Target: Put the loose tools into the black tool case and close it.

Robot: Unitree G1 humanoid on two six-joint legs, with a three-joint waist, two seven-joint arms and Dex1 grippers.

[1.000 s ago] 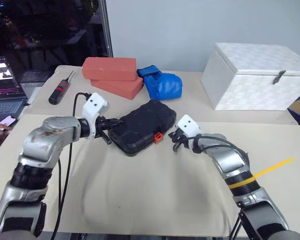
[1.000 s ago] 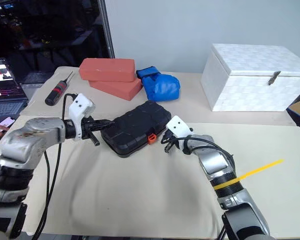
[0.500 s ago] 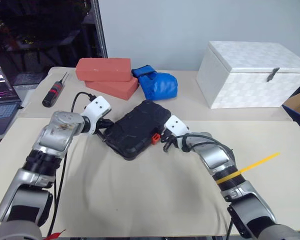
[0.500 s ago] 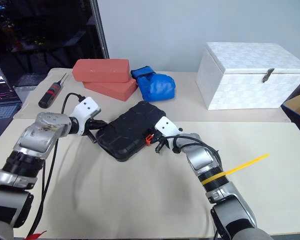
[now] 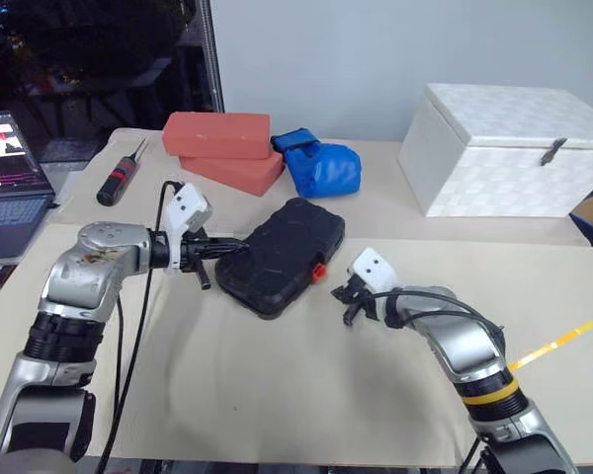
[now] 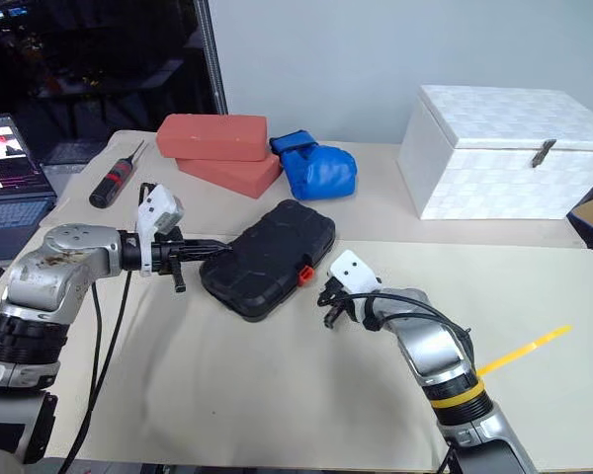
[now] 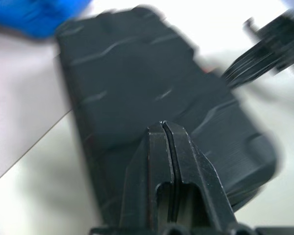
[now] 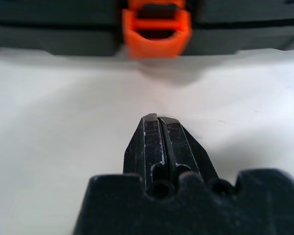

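The black tool case (image 5: 282, 255) lies closed on the beige cloth at the table's centre, with its orange latch (image 5: 318, 269) facing the right arm. My left gripper (image 5: 237, 249) is shut and empty. It points at the case's left edge, and its fingertips (image 7: 162, 128) show against the lid; whether they touch it I cannot tell. My right gripper (image 5: 344, 293) is also shut and empty, a short way in front of the latch (image 8: 157, 29) and apart from it. The loose tools are out of view.
A black screwdriver with a red band (image 5: 119, 176) lies at the back left beside a laptop (image 5: 10, 178). Behind the case are two red bricks (image 5: 217, 138) and a blue glove (image 5: 321, 166). A big white box (image 5: 504, 148) stands back right. A yellow strip (image 5: 558, 341) lies at the right.
The right gripper has drawn back from the latch toward me. The left gripper has pulled back slightly and swung to point rightward at the case. Both stayed shut. The case has turned slightly.
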